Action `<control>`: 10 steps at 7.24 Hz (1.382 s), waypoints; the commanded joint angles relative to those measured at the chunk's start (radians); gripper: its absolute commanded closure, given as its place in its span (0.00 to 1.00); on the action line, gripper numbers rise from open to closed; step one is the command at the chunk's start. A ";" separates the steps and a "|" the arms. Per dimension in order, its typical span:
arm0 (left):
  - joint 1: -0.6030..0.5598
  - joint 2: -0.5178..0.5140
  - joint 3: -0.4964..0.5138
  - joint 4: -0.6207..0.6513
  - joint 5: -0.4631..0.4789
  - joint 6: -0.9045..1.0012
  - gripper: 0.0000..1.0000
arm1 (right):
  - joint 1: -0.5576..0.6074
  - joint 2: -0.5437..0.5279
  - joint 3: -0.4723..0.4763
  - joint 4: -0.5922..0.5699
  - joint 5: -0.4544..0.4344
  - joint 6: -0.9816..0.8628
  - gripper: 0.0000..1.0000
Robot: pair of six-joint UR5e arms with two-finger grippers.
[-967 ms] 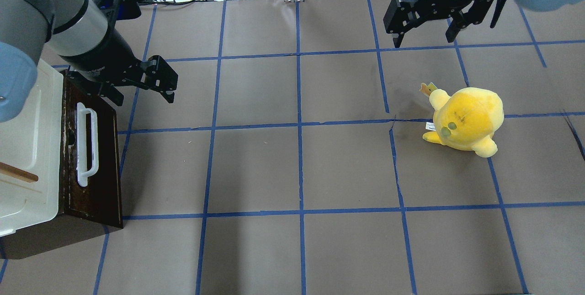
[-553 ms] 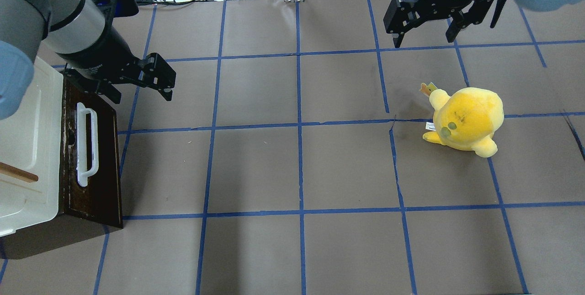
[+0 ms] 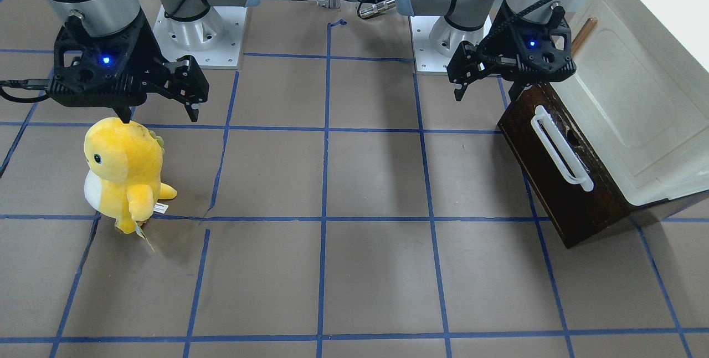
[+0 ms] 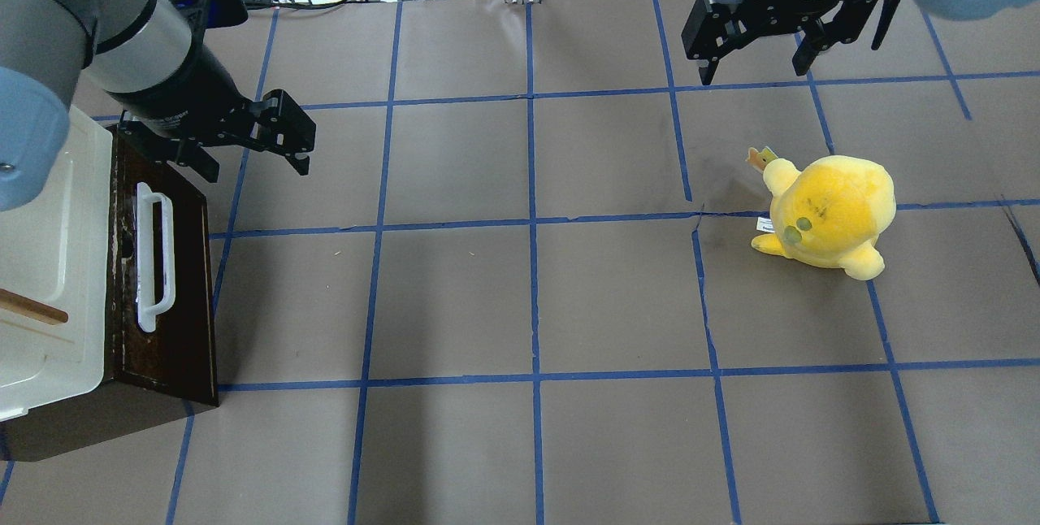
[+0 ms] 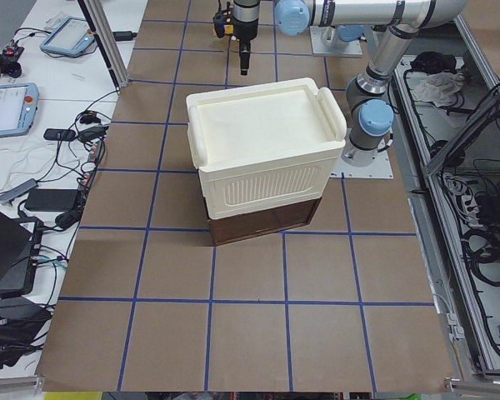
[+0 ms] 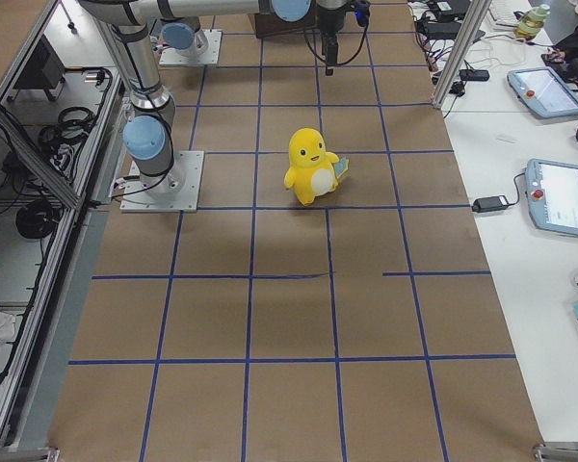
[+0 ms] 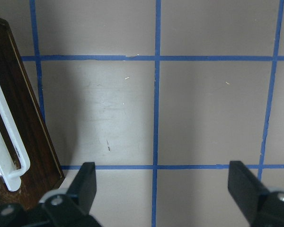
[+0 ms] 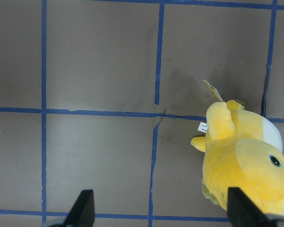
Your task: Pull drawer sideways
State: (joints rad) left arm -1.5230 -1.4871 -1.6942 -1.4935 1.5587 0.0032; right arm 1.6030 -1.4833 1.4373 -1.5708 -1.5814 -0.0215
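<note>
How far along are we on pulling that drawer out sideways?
Done: nothing visible. The dark brown wooden drawer front sits against the cream-white cabinet, with no inner panels showing.
In hand: the left gripper hovers open beside the drawer's far end, not touching its long white bar handle.
Left: grasp the handle and pull.
The right gripper hangs open, idle, near the yellow plush toy.

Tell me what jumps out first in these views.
The yellow plush stands alone on the table's right half. At the left edge, the dark drawer with its white handle fronts a cream cabinet. The left gripper hangs open by the drawer's far end, off the handle; the right gripper hangs open beyond the plush.
</note>
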 commanded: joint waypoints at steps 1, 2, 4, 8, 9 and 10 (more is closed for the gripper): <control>-0.002 -0.054 -0.004 0.067 0.088 -0.100 0.00 | 0.000 0.000 0.000 0.000 0.001 0.000 0.00; -0.025 -0.102 -0.004 0.071 0.178 -0.144 0.00 | 0.000 0.000 0.000 0.000 0.000 0.000 0.00; -0.054 -0.189 -0.004 0.073 0.292 -0.265 0.00 | 0.000 0.000 0.000 0.000 0.000 0.000 0.00; -0.065 -0.304 -0.035 0.078 0.590 -0.403 0.00 | 0.000 0.000 0.000 0.000 0.001 0.000 0.00; -0.065 -0.332 -0.035 0.079 0.609 -0.432 0.00 | 0.000 0.000 0.000 0.000 0.001 0.000 0.00; -0.065 -0.355 -0.036 0.079 0.659 -0.448 0.00 | 0.000 0.000 0.000 0.000 0.000 0.000 0.00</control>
State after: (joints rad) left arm -1.5875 -1.8114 -1.7284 -1.4149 2.1626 -0.4187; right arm 1.6030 -1.4834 1.4374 -1.5708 -1.5803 -0.0215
